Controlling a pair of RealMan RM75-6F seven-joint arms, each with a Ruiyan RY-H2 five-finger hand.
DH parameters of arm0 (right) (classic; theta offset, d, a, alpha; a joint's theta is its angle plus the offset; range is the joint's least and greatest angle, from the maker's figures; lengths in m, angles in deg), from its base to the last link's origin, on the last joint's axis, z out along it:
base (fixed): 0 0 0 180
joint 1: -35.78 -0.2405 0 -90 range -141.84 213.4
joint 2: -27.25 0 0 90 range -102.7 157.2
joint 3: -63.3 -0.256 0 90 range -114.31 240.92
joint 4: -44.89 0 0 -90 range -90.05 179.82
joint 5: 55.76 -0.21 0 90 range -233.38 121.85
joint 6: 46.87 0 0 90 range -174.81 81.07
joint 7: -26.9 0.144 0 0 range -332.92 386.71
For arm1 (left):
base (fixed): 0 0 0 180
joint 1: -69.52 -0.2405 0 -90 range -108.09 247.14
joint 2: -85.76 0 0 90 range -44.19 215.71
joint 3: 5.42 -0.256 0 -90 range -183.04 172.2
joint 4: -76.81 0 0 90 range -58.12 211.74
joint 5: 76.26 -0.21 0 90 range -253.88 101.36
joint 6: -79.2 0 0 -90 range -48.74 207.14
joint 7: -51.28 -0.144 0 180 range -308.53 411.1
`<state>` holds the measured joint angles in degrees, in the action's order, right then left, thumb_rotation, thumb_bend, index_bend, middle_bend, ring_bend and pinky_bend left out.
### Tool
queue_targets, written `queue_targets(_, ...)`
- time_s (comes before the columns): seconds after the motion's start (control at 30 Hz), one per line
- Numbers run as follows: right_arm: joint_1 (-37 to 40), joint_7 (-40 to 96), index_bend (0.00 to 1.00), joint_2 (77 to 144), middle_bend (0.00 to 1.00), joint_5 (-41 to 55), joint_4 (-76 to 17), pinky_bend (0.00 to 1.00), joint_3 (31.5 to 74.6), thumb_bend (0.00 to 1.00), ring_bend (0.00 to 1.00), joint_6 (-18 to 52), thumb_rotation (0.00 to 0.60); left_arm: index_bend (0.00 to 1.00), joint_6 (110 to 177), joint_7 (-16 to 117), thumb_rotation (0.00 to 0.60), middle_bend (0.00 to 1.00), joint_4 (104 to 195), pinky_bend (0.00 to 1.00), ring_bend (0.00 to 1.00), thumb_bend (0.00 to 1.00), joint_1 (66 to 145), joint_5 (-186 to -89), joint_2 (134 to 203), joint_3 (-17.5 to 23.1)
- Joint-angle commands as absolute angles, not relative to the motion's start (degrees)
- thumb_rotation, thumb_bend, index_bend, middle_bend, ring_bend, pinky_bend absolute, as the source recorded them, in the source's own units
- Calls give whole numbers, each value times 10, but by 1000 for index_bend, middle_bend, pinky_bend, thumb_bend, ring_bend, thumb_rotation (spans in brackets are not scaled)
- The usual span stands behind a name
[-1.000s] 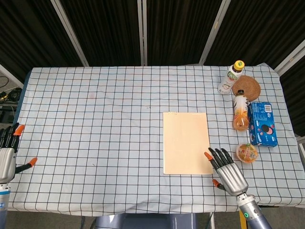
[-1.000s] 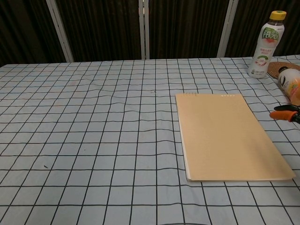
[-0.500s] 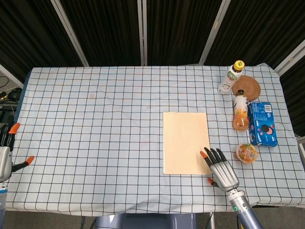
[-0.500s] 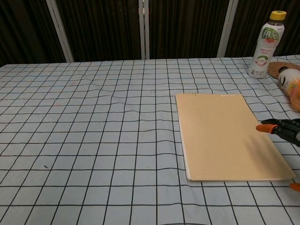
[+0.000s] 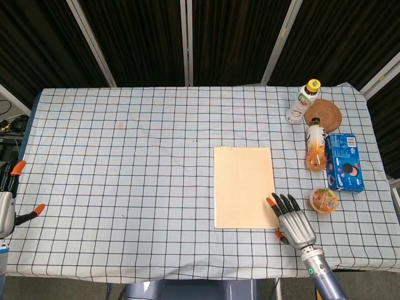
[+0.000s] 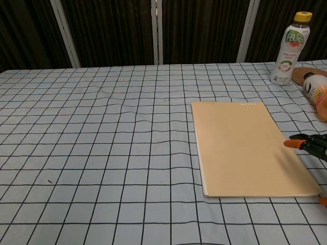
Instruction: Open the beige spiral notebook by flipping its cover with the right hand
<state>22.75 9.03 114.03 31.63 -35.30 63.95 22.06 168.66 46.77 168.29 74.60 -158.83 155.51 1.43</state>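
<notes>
The notebook [image 5: 244, 186] lies flat and shut on the checked cloth of the counter [image 5: 125, 156], right of the middle and nearer the front edge, with its binding along the far short side. That leaves its near edge and right long edge free, which looks like the reason the right hand [image 5: 292, 220] is at the notebook's near right corner. The hand holds nothing; its fingers are spread and point toward the cover, the orange fingertips [image 6: 293, 144] just at the right edge. Whether they touch the cover cannot be told from either view. The cover is not yet lifted, so I judge the flip has not begun, and the next move calls for a fingertip under that free edge.

The left hand [image 5: 7, 201] hangs at the front left edge of the counter, well apart from the notebook, fingers apart and empty, out of the way. Bottles [image 5: 315, 144], a blue packet [image 5: 344, 161] and a coaster [image 5: 323, 114] crowd the far right side.
</notes>
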Motion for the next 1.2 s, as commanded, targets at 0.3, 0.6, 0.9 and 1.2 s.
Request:
queue_targets(0.3,222,86,14,1155,0,293,-340,0,635,287,0,206,600,0,1689,470,600,0,1685,0,0,86,745,-1591,1554,14)
queue_targets(0.6,219,86,15,1164,0,288,-328,0,636,338,0,204,600,0,1687,466,600,0,1683,0,0,86,746,-1595,1557,10)
queue_targets(0.9,218,85,15,1169,0,290,-327,0,640,381,0,210,600,0,1687,464,600,0,1684,0,0,85,746,-1598,1559,9)
queue_targets(1.2,209,84,25,1176,0,286,-328,0,635,571,0,203,600,0,1690,464,600,0,1684,0,0,86,746,-1598,1560,10)
